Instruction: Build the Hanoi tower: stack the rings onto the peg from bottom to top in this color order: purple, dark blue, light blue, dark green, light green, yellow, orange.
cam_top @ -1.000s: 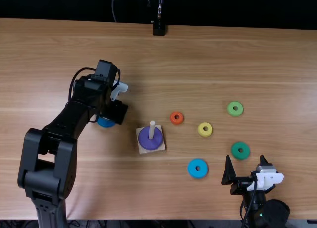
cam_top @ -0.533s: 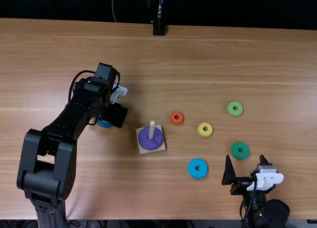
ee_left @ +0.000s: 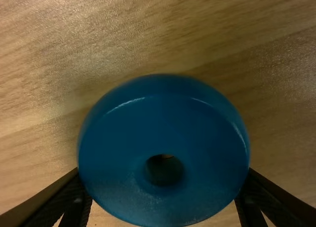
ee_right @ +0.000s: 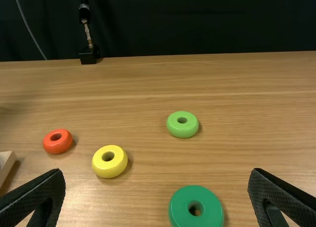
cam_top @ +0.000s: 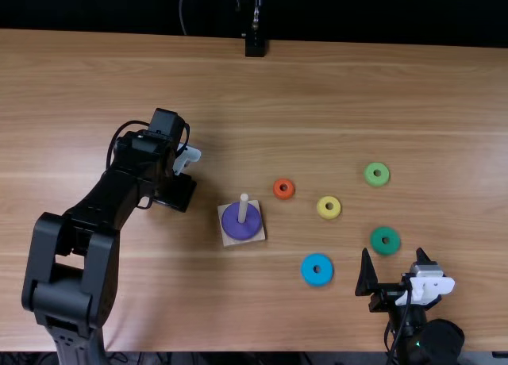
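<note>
Top view: purple ring (cam_top: pixel 232 227) on peg (cam_top: pixel 243 209). Light blue (cam_top: pixel 309 274), dark green (cam_top: pixel 377 245), light green (cam_top: pixel 369 179), yellow (cam_top: pixel 322 213), orange (cam_top: pixel 277 193) rings loose on tabletop (cam_top: pixel 278 103). Left hand (cam_top: pixel 175 192) left of peg; right hand (cam_top: pixel 394 260) near dark green.

Left wrist: left hand closed on dark blue ring (ee_left: pixel 118 158).

Right wrist: right hand wide open, empty.

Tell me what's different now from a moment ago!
The left gripper moved slightly left and toward the near edge of the table. It holds the dark blue ring; it took hold just now. The right gripper, the purple ring on the peg and the other rings stayed put.
</note>
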Robot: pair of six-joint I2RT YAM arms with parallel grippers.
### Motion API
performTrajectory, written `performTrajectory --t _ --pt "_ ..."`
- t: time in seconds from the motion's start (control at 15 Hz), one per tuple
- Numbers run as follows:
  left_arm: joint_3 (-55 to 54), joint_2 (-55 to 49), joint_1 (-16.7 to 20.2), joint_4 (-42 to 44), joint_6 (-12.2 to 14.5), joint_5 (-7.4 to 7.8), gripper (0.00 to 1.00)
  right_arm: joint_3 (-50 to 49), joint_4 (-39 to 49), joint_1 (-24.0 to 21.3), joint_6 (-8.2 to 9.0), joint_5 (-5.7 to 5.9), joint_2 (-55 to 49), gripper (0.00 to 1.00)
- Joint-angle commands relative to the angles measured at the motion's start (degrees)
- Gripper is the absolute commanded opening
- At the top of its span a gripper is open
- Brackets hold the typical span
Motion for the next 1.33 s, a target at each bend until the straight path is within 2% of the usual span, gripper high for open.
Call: performTrajectory --t 0.0,0.27,0.6,0.87,1.13,1.2,1.27 --pt "-1.2 -1.72 0.42 -0.29 0.17 0.81 0.0 -3.39 -4.22 -0.43 0.09 0.19 -0.73 1.0" --pt "-0.5 -6.29 0.42 -1.24 0.28 0.28 0.0 -3.39 -4.22 -0.43 0.09 0.19 -0.73 1.0" --pt "6.18 -11.56 0.51 -10.84 0.17 -0.04 0.0 -3.39 -4.22 -0.43 0.09 0.19 -0.73 1.0" --pt "11.8 -14.46 -0.28 -15.27 -0.04 1.12 0.0 -3.39 -4.22 -0.43 0.09 0.19 -0.73 1.0" --pt "18.31 -17.37 -3.89 -25.39 -0.04 1.76 0.0 -3.39 -4.22 -0.43 0.09 0.19 -0.73 1.0" --pt "19.45 -18.24 -4.94 -26.87 -0.14 3.13 0.0 -3.39 -4.22 -0.43 0.09 0.19 -0.73 1.0" --pt "19.89 -19.12 -5.29 -27.29 -0.14 5.66 0.0 -3.48 -4.22 -0.34 0.09 0.19 -0.73 1.0"
